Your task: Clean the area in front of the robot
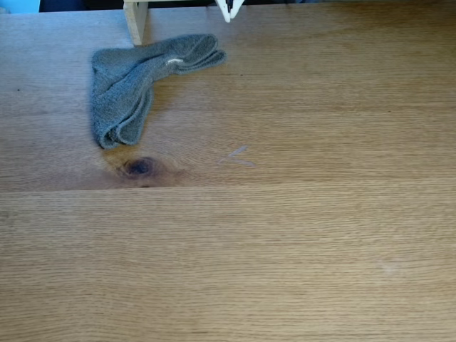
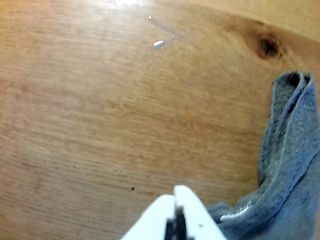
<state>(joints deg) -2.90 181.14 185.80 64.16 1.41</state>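
The hand (image 2: 176, 192) sits at the bottom of the wrist view, closed and holding nothing, with the cloth (image 2: 285, 165) just right of it. No wiping looks begun; the next move calls for opening over the cloth and gripping it. One cloth (image 1: 139, 82) lies upper left on the tabletop (image 1: 299, 242), beside one post (image 1: 135, 20); one knot (image 1: 139, 167), one faint smear (image 1: 239, 155).

place: probably a home, cannot tell for sure | surface: oak plank tabletop (image 1: 299, 242) with a dark knot (image 1: 139, 167) | at far edge: pale wooden post (image 1: 135, 21) | near far left corner: folded grey cloth (image 1: 132, 82)
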